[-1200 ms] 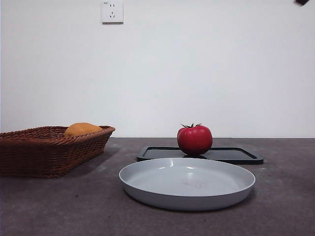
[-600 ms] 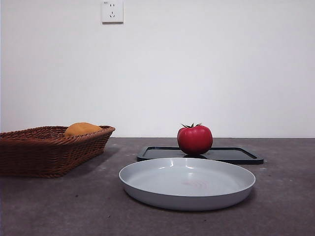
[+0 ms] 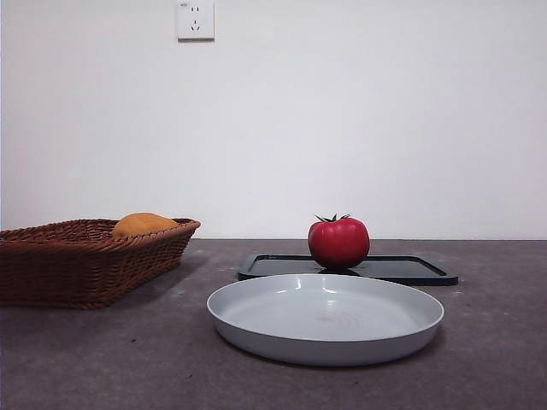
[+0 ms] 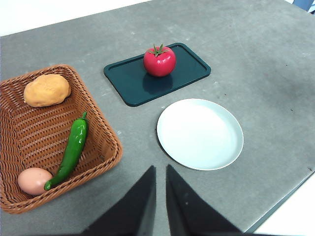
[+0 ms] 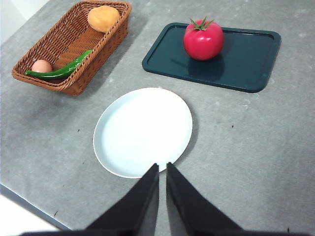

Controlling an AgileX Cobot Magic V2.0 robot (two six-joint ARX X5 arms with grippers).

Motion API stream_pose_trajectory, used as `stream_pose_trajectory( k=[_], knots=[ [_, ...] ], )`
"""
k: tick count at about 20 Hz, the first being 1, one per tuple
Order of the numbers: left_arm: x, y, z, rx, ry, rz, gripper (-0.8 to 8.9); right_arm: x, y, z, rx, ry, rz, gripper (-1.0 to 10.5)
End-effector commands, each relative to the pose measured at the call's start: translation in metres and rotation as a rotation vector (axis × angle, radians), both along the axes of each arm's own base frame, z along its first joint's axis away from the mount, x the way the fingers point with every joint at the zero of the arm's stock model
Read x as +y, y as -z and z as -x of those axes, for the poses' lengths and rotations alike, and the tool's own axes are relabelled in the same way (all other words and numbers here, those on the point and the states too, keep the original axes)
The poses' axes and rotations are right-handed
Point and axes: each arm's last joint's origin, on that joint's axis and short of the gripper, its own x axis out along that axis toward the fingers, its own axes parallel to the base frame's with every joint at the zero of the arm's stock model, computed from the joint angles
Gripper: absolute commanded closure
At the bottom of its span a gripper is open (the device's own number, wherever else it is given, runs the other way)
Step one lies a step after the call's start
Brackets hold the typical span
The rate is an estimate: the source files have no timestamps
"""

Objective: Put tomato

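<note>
Tomato (image 3: 338,243) unmoved on tray (image 3: 402,269)

Black arm tip that poked in at the front view's top right corner a second ago is gone now, out of frame already half a second back.

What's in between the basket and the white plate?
Nothing, just bare table. The left wrist view shows a gray stretch between the basket and the plate.
</note>
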Motion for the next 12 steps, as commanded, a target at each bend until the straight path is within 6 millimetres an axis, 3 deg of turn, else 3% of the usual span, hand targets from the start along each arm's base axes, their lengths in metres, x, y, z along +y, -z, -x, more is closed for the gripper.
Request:
stream_pose_trajectory(
  k=[1,3,6,9,12],
  knots=[
    [0.000,-0.003,0.000,-0.015,-0.001,0.004,7.84,0.001,-0.003,0.000,-0.008,-0.005,-0.017,9.3],
    [0.001,0.001,-0.006,-0.035,-0.050,-0.025,7.84,0.001,-0.003,0.000,-0.008,-0.005,-0.018,9.3],
    [0.000,0.029,-0.033,-0.190,-0.215,-0.029,7.84,0.001,-0.003,0.000,-0.008,-0.005,-0.017,9.3],
    [0.013,0.072,-0.055,-0.318,-0.442,0.034,7.84,0.001,-0.003,0.000,-0.008,-0.005,-0.017,9.3],
    [0.035,0.127,-0.056,-0.365,-0.665,0.107,7.84,0.001,-0.003,0.000,-0.008,-0.005,-0.017,9.3]
  ],
)
